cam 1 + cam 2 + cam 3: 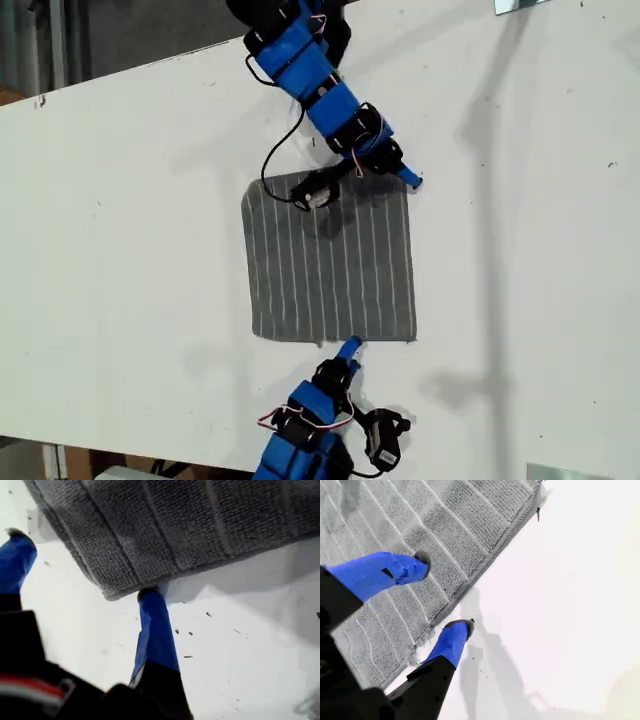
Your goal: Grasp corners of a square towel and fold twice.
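While the towel (330, 260) lies flat mid-table (120, 250), my first gripper (82, 565) stands partly open at a corner (107, 595), holding nothing; my second gripper (445, 590), at the towel's 1 o'clock in the exterior view, straddles its edge with jaws apart.

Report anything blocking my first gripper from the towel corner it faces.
Nothing visible blocks it. My first gripper is open with one fingertip at the edge of the towel, right beside the corner. Only bare table lies around it.
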Robot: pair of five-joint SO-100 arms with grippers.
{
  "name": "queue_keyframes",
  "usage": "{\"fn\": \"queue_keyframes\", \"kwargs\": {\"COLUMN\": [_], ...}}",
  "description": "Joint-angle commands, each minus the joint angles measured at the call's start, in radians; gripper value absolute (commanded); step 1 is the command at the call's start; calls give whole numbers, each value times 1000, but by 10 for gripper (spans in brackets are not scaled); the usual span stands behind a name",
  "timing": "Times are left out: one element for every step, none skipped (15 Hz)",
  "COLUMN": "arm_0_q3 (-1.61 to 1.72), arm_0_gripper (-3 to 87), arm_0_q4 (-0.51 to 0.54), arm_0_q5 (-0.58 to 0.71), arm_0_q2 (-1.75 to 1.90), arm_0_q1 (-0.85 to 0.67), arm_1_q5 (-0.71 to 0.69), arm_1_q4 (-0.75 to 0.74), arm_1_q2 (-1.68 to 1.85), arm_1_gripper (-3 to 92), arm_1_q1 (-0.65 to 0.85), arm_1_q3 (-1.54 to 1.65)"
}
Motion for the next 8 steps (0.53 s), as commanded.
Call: {"fn": "queue_keyframes", "kwargs": {"arm_0_q3": [-9, -9, -2, 9, 9, -20, -71, -147], "arm_0_gripper": [230, 229, 228, 224, 222, 224, 225, 225], "arm_0_q4": [-40, -46, -58, -80, -106, -117, -97, -54], "arm_0_q5": [17, 15, 6, -11, -35, -48, -60, -55], "arm_0_q2": [-12, -18, -28, -52, -94, -144, -193, -242], "arm_0_q1": [5, 8, 11, 18, 35, 57, 71, 77], "arm_1_q5": [-67, -80, -67, -46, -25, -9, -3, -3], "arm_1_q4": [55, 57, 43, 6, -2, -3, 5, 43], "arm_1_q2": [40, 21, -14, -60, -109, -133, -133, -127], "arm_1_gripper": [416, 365, 103, -1, -2, -2, -2, -2], "arm_1_q1": [95, 110, 110, 103, 86, 67, 57, 51], "arm_1_q3": [-51, -48, -48, -51, -78, -106, -129, -169]}}
